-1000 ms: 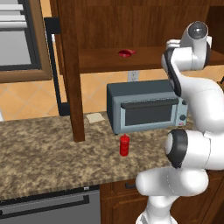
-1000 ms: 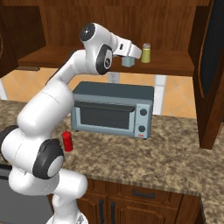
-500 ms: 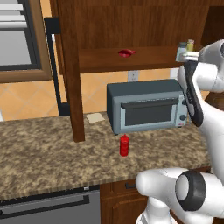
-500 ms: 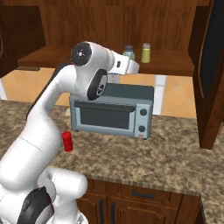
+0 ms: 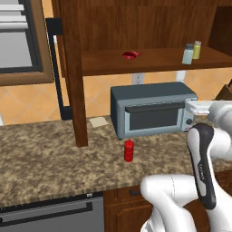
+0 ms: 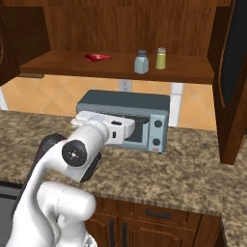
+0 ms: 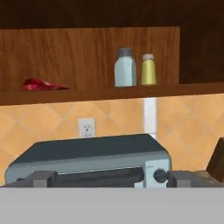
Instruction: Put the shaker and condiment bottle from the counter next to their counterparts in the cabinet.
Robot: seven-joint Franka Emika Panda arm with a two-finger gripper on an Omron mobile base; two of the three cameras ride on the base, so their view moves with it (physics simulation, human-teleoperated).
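The pale blue-grey shaker (image 5: 188, 54) (image 6: 141, 62) (image 7: 125, 68) stands upright on the cabinet shelf (image 5: 149, 61), close beside the yellow-green shaker (image 5: 197, 50) (image 6: 160, 58) (image 7: 148, 69). The flattish red item (image 5: 130, 55) (image 7: 39, 84) lies further left on the same shelf. The red condiment bottle (image 5: 129, 150) stands upright on the granite counter (image 5: 45, 163), in front of the toaster oven. My gripper (image 7: 113, 179) hangs well below the shelf, level with the toaster oven and facing it. It is open, with nothing between its fingers.
A grey-blue toaster oven (image 5: 152, 108) (image 6: 130, 118) sits on the counter under the shelf. The thick cabinet post (image 5: 74, 81) rises left of it. A dark cabinet side (image 6: 234, 87) stands at the right. A wall outlet (image 7: 86, 127) is behind the oven.
The arm has pulled back from the shelf and dropped to toaster-oven height. The pale shaker stays on the shelf beside the yellow-green one. The red bottle has not moved.
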